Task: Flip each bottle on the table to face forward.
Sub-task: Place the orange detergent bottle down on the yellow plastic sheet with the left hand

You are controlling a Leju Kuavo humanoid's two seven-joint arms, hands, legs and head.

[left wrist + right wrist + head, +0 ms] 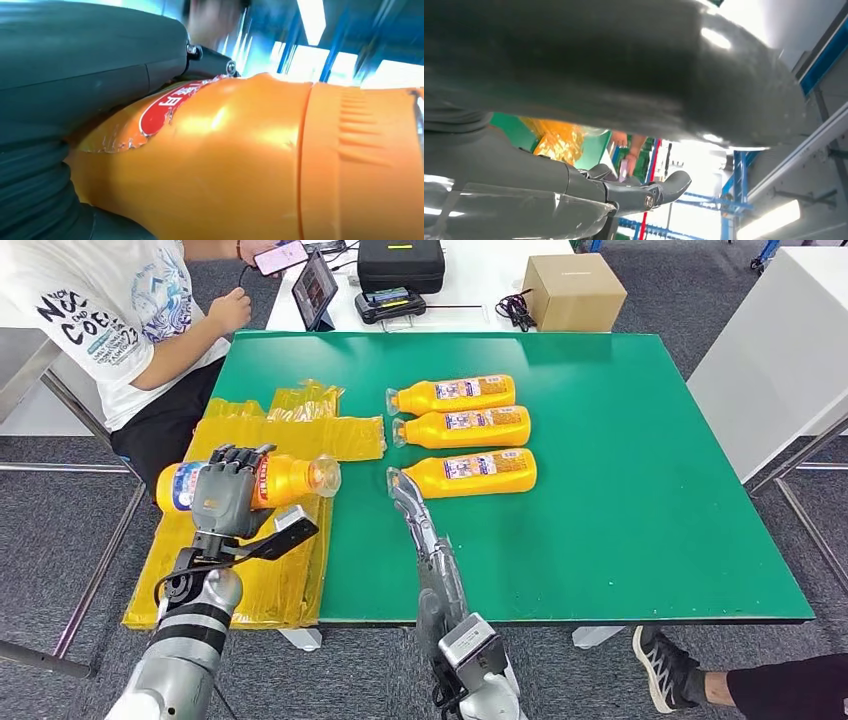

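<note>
Head view | 4 bottles: 3 on table [640,490] | L hand [228,502] grips 1 [290,478] | R hand [407,495] flat, holds nothing

Green table [620,490], three bottles [465,426]

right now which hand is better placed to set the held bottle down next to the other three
Left. The left hand already grips the bottle, over the yellow bags. The right hand holds nothing, near the closest bottle in the row.
</note>
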